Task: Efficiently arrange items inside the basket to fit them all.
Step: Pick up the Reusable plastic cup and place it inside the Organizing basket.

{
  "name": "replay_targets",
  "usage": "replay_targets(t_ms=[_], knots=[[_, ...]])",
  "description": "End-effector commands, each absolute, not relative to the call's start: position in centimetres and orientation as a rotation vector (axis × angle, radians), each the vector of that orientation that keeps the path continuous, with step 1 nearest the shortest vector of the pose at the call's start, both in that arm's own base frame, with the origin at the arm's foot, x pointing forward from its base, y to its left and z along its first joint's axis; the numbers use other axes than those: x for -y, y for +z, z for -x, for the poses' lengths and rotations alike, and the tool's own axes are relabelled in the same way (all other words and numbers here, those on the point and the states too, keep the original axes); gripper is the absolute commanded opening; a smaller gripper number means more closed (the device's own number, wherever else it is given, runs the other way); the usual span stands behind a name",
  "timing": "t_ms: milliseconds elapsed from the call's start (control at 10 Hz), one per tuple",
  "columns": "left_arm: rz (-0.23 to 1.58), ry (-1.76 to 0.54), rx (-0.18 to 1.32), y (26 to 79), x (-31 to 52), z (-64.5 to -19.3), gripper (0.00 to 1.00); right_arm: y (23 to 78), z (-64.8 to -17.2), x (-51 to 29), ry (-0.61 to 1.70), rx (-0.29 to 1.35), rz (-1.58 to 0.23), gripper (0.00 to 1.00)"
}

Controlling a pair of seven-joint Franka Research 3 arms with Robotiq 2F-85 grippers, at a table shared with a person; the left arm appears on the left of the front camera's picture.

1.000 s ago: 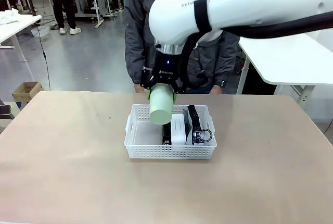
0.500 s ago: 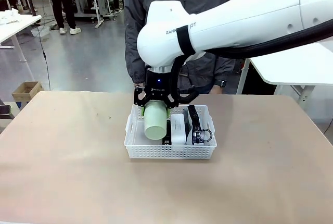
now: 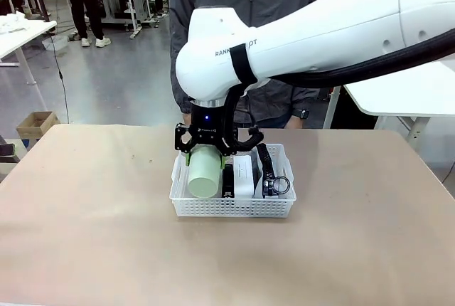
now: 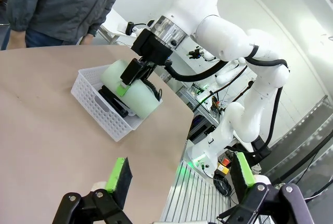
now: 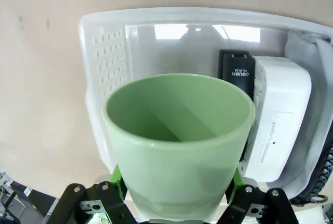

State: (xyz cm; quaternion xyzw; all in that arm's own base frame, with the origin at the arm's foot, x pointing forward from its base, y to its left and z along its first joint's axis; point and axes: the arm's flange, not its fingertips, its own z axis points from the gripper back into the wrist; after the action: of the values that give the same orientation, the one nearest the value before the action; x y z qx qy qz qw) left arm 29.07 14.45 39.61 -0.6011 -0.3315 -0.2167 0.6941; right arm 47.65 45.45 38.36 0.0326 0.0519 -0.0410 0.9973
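1. The right tool (image 3: 207,151) hangs over the left end of the basket (image 3: 232,208), clenched on the green cup (image 3: 204,173), one green pad on each side of the cup's body.
2. In the front view the cup is held a little tilted, its lower end down inside the basket's left part. Whether it touches the basket floor cannot be told.
3. In the right wrist view the cup (image 5: 179,140) opens toward the camera, and the bare white floor of the left part lies just past its rim.
4. Beside the cup, toward the basket's middle, lies a black stapler (image 5: 236,67), and touching it on the other side is a white box (image 5: 279,114) with grey print on its face.
5. At the basket's right end sits the grey pouch (image 3: 269,171) with its black trim and a metal ring at its near end; it stands on edge against the box (image 3: 243,175).
6. The basket sits near the far middle of the tan table (image 3: 92,228), and a person in a grey jacket (image 3: 277,99) stands just behind it at the far edge.
7. The left tool (image 4: 179,179) is released, its two green-padded fingers spread wide and empty, well apart from the basket (image 4: 101,107) and above the table's edge; from there the cup (image 4: 132,86) shows in the right arm's grip above the basket.
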Motion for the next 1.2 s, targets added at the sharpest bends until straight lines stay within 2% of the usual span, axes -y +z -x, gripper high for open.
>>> replay_targets(t_ms=[0,300,700,1100], knots=[[1.351,-0.463,0.757,40.0,-14.0,-29.0,1.00,37.5,-48.2,-45.7,-0.099,-0.104,-0.046,0.87],[1.351,-0.463,0.757,40.0,-14.0,-29.0,1.00,36.3,-48.9,-45.9,-0.096,-0.128,-0.037,0.87],[1.351,-0.463,0.757,40.0,-14.0,-29.0,1.00,36.0,-49.7,-45.1,-0.070,-0.090,-0.128,0.87],[1.351,-0.463,0.757,40.0,-14.0,-29.0,1.00,35.3,-50.2,-45.2,-0.069,-0.102,-0.107,0.87]])
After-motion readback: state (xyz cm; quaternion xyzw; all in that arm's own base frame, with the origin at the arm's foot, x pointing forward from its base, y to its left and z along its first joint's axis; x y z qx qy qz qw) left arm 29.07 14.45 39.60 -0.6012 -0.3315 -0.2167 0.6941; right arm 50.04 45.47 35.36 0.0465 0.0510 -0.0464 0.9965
